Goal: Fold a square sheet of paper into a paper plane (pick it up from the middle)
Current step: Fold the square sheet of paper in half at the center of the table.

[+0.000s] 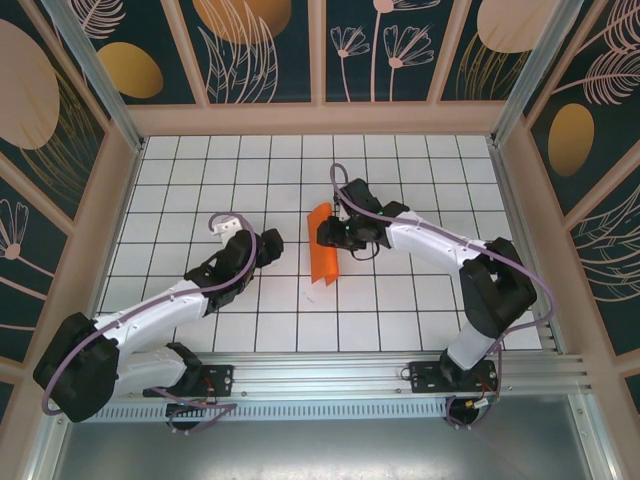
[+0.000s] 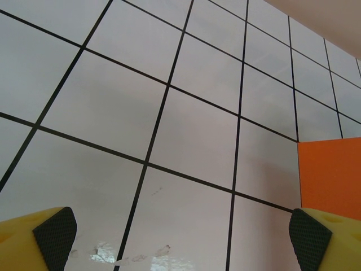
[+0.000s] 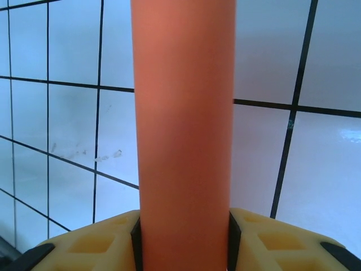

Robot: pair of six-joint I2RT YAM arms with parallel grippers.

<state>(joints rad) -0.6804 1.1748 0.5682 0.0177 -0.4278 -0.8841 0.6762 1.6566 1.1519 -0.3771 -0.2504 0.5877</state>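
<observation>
- Orange and unmarked, the square sheet of paper (image 1: pixel 323 246) is pinched between the right fingers (image 1: pixel 333 234), which clamp it from both sides and stand only part-way shut.
- From the right wrist, the sheet (image 3: pixel 183 130) runs straight out from between the two yellow fingers (image 3: pixel 271 240) as a bowed, rounded band that touches the dark pad on each side.
- From above, the sheet looks narrow and stands on edge, reaching from the right fingers toward the near side. Whether its lower end touches the white tiled surface (image 1: pixel 400 300) I cannot tell.
- The left fingers (image 1: pixel 268 246) are spread wide with nothing between them, hovering over bare tiles.
- From the left wrist, the two yellow tips (image 2: pixel 53 234) sit far apart, and a flat orange part of the sheet (image 2: pixel 330 172) shows just beyond the right-hand tip.
- Both sets of fingers are near each other, with the sheet between them.
</observation>
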